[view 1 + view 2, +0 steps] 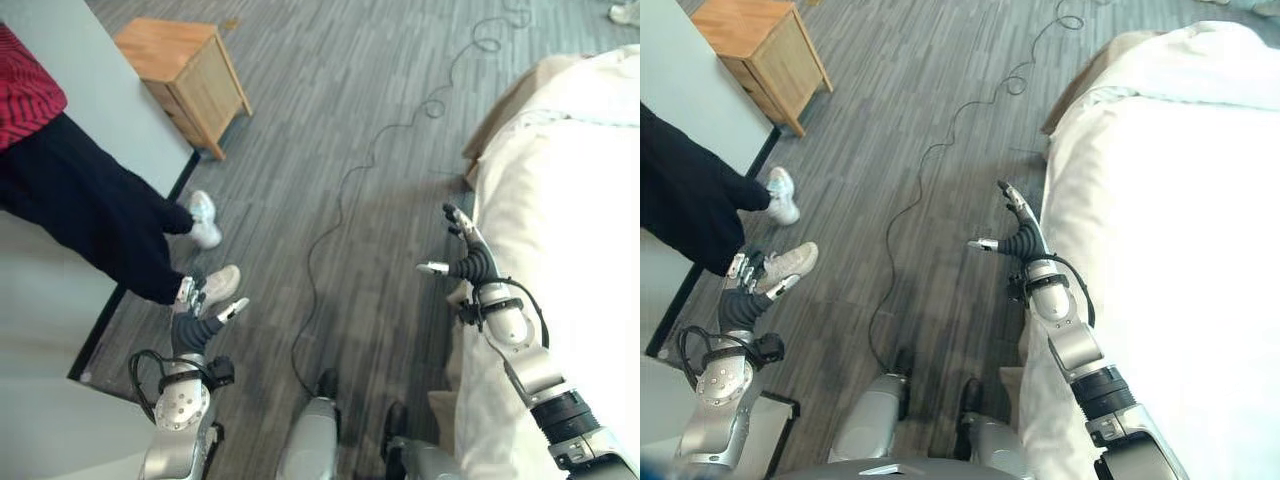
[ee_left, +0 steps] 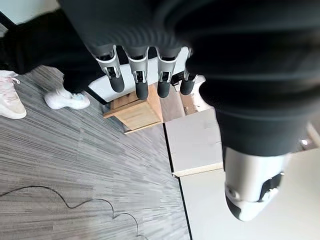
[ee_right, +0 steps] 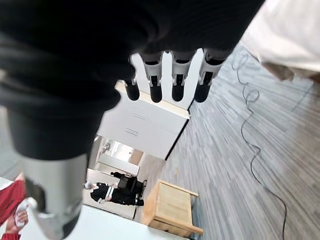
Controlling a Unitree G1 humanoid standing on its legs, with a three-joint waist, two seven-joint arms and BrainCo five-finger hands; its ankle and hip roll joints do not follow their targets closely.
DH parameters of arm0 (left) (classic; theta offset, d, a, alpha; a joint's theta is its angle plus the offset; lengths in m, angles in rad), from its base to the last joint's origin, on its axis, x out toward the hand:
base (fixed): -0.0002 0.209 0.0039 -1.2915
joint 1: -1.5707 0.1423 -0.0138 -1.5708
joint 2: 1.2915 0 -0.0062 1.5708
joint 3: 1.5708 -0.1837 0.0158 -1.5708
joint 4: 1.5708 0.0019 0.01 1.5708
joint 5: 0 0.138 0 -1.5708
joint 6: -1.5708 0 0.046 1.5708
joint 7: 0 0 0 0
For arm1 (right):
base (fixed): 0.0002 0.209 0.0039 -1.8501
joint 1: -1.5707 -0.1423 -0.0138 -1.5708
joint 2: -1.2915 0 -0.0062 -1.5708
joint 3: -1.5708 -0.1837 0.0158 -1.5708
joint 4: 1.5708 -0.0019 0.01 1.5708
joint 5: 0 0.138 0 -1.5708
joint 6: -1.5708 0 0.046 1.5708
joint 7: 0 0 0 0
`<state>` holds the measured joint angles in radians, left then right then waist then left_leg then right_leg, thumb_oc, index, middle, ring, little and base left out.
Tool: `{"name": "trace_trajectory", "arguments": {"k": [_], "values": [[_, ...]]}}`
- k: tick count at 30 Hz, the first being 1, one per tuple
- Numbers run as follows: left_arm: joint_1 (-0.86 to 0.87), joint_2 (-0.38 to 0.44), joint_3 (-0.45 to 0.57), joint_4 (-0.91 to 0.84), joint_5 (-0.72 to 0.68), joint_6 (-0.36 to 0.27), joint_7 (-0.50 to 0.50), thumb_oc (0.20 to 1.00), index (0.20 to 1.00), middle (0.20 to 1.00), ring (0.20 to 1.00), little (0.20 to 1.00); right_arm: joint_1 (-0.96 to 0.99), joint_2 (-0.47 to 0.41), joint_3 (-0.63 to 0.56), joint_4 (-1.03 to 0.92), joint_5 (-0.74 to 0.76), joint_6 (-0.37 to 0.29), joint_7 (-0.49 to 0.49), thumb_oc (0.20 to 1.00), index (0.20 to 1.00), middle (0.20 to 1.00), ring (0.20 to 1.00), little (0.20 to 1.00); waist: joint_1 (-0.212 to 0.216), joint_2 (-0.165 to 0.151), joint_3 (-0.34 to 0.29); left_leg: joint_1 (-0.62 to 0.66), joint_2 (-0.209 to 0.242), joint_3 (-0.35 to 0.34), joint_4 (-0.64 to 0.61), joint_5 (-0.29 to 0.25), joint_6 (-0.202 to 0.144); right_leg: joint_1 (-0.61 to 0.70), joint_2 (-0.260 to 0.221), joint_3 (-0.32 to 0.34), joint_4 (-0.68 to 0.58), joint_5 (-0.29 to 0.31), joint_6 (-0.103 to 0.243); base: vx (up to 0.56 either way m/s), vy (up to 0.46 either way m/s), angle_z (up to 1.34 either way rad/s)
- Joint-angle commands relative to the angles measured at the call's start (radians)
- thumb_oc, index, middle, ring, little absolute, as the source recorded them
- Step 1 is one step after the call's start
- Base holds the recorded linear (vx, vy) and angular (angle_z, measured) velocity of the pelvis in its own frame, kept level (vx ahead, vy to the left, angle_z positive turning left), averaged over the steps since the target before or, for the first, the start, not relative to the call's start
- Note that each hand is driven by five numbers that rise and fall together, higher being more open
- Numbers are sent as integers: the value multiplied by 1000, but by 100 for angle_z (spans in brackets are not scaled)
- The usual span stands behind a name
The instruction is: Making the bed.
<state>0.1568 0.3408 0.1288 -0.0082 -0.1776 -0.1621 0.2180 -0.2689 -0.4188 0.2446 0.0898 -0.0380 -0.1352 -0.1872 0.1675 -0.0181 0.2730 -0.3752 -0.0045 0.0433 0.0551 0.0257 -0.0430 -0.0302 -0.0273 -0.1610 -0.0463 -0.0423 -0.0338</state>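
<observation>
— On my right, what's there?
— I see the bed (image 1: 1180,200) under its white duvet (image 1: 1200,300), running along that whole side. My right hand (image 1: 1021,236) hangs just beside its edge, fingers straight and spread, holding nothing.
— And your left?
— My left hand (image 1: 196,312) is well above the grey floor (image 1: 330,120), fingers relaxed, empty, near a person in white shoes (image 1: 205,218). Farther off stands a wooden nightstand (image 1: 185,75).

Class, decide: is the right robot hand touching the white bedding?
Apart. In the right eye view the right robot hand hangs over grey floor beside the white bedding, fingers straight, holding nothing.
</observation>
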Motion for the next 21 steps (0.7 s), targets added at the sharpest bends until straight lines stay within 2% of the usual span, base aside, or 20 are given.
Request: {"name": "trace_trajectory", "arguments": {"k": [1, 2, 3, 4, 6, 7, 8, 9, 10, 12, 13, 14, 15, 16, 18, 19, 21], "values": [[6, 66, 32, -65, 18, -35, 2, 1000, 1000, 1000, 1000, 1000, -15, -4, -32, -63, 20, -41, -13, 1000, 1000, 1000, 1000, 1000, 67, -3, -51, -41, -30, 58, -59, 85, -17, 109, 9, 3, -41, -99, 96, 273, 121, -8], [5, 67, 30, -65, 19, -35, 3, 1000, 1000, 1000, 1000, 1000, -15, -4, -34, -64, 20, -41, -13, 1000, 1000, 1000, 1000, 1000, 69, -5, -50, -40, -31, 60, -59, 84, -17, 110, 7, 4, -41, -100, 96, 361, 168, -44], [12, 70, 37, -70, 22, -32, 2, 1000, 1000, 1000, 1000, 1000, -12, -2, -35, -70, 14, -29, -4, 1000, 1000, 1000, 1000, 1000, 77, -12, -65, -3, -37, 41, -98, 83, 1, 141, 7, 18, -41, -109, 103, 524, 247, -54], [22, 73, 37, -82, 31, -26, -4, 1000, 1000, 1000, 1000, 1000, 13, 19, -41, -85, -7, -23, 3, 1000, 1000, 1000, 1000, 1000, 80, -34, -76, 34, -54, 0, -93, 109, 25, 176, -13, 24, -18, -132, 109, 674, 323, -53], [10, 98, 33, -87, 47, -11, -9, 1000, 1000, 1000, 1000, 1000, 44, 57, -46, -78, -10, -22, 7, 1000, 1000, 1000, 1000, 1000, 70, -67, -76, 79, -62, -11, -81, 93, 43, 164, -48, 18, 106, -131, 140, 473, 246, -25], [-7, 116, 31, -84, 50, -7, -6, 1000, 1000, 1000, 1000, 1000, 53, 70, -44, -76, -15, -22, 7, 1000, 1000, 1000, 1000, 1000, 63, -71, -70, 99, -62, -17, -72, 82, 50, 135, -60, 19, 199, -107, 157, 258, 217, -11], [-22, 135, 29, -82, 48, -2, -1, 1000, 1000, 1000, 1000, 1000, 48, 77, -38, -77, -18, -19, 7, 1000, 1000, 1000, 1000, 1000, 48, -67, -55, 124, -58, -29, -68, 69, 61, 69, -74, 29, 328, -43, 173, 219, 228, 21], [-31, 150, 25, -83, 36, -2, 3, 1000, 1000, 1000, 1000, 1000, 43, 87, -32, -80, -18, -18, 5, 1000, 1000, 1000, 1000, 1000, 29, -55, -39, 144, -47, -43, -67, 56, 68, 3, -77, 44, 446, -3, 170, 202, 196, 23], [-38, 158, 18, -84, 29, -3, 5, 1000, 1000, 1000, 1000, 1000, 36, 94, -27, -84, -17, -20, 0, 1000, 1000, 1000, 1000, 1000, 21, -40, -33, 153, -28, -56, -68, 54, 72, -41, -72, 47, 504, 12, 161, 214, 146, 26], [-64, 174, 0, -76, 15, -6, 15, 1000, 1000, 1000, 1000, 1000, 16, 99, -22, -79, -21, -22, -16, 1000, 1000, 1000, 1000, 1000, 15, -27, -29, 164, 1, -77, -80, 43, 73, -118, -81, 31, 545, -11, 135, 248, 59, 36], [-72, 178, -7, -74, 10, -8, 17, 1000, 1000, 1000, 1000, 1000, 2, 99, -21, -72, -19, -23, -24, 1000, 1000, 1000, 1000, 1000, 9, -30, -22, 178, 5, -85, -85, 32, 67, -142, -79, 19, 513, -47, 123, 192, -5, 24], [-74, 178, -7, -73, 10, -8, 17, 1000, 1000, 1000, 1000, 1000, 0, 99, -22, -71, -19, -24, -24, 1000, 1000, 1000, 1000, 1000, 7, -27, -23, 174, 9, -87, -85, 35, 66, -143, -75, 16, 508, -41, 121, 280, -58, 18], [-85, 178, -19, -65, 0, -12, 14, 1000, 1000, 1000, 1000, 1000, -15, 96, -25, -69, -5, -24, -29, 1000, 1000, 1000, 1000, 1000, -4, -33, -14, 189, 9, -97, -81, 16, 58, -156, -55, 14, 382, -62, 118, 256, -73, 28], [-90, 181, -21, -61, -2, -15, 13, 1000, 1000, 1000, 1000, 1000, -21, 94, -29, -70, 3, -26, -30, 1000, 1000, 1000, 1000, 1000, -11, -38, -10, 199, 3, -103, -81, -1, 53, -160, -42, 22, 281, -53, 122, 388, -99, 53], [-109, 182, -30, -47, -5, -17, 15, 1000, 1000, 1000, 1000, 1000, -37, 88, -33, -61, 11, -30, -35, 1000, 1000, 1000, 1000, 1000, -28, -43, -6, 237, -11, -132, -96, -36, 46, -195, -17, 58, 116, -10, 145, 366, -71, 45], [-120, 181, -32, -39, -10, -18, 14, 1000, 1000, 1000, 1000, 1000, -56, 87, -34, -53, 19, -29, -36, 1000, 1000, 1000, 1000, 1000, -37, -40, -6, 250, -14, -147, -104, -44, 44, -218, -20, 69, 50, 33, 162, 368, -64, 46], [-125, 189, -28, -25, -7, -19, 21, 1000, 1000, 1000, 1000, 1000, -92, 92, -27, -43, 24, -27, -37, 1000, 1000, 1000, 1000, 1000, -45, -29, 6, 288, 4, -160, -117, -65, 33, -294, -43, 39, -7, 87, 191, 344, -106, 51]]}}
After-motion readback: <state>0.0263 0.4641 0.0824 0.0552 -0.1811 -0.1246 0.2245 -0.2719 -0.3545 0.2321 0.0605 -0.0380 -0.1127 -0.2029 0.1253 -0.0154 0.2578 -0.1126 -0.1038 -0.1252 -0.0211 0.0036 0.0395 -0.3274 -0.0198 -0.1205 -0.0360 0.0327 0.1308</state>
